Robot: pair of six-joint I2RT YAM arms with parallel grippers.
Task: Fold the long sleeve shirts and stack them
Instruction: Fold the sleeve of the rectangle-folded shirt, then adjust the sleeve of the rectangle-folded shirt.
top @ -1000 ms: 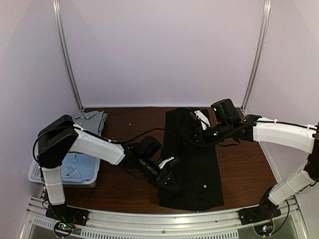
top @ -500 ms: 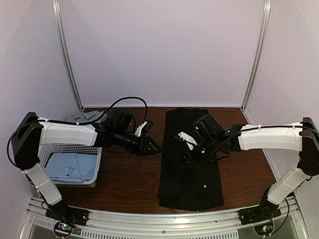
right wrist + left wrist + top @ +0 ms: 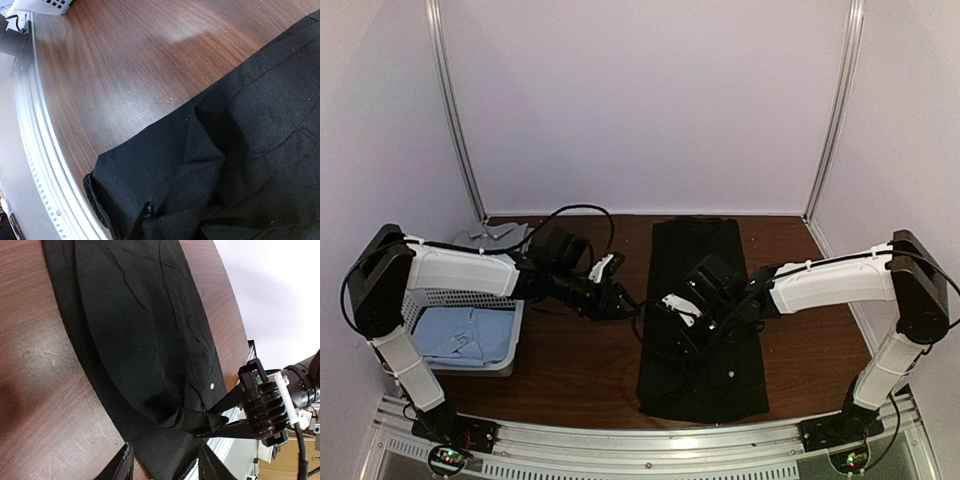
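A black long sleeve shirt (image 3: 705, 370) lies folded into a long strip right of the table's middle. My right gripper (image 3: 682, 325) sits over its middle, shut on a raised fold of the black cloth (image 3: 197, 421). In the right wrist view black cloth (image 3: 240, 150) covers the right gripper (image 3: 170, 227), with only one fingertip (image 3: 148, 210) showing. My left gripper (image 3: 625, 302) hovers just off the strip's left edge. It is open, and the left gripper (image 3: 165, 457) holds nothing. A light blue shirt (image 3: 460, 335) lies in the basket. A greyish shirt (image 3: 500, 236) lies behind it.
A white lattice basket (image 3: 450, 297) stands at the table's left edge under my left arm. Bare brown tabletop (image 3: 580, 360) lies between basket and black shirt. A metal rail (image 3: 640, 440) runs along the near edge, close to the shirt's near end.
My right gripper has come from the shirt's far end to its middle, pinching black cloth. My left gripper left the shirt's near-left edge, swung back left, and now hovers beside the strip.
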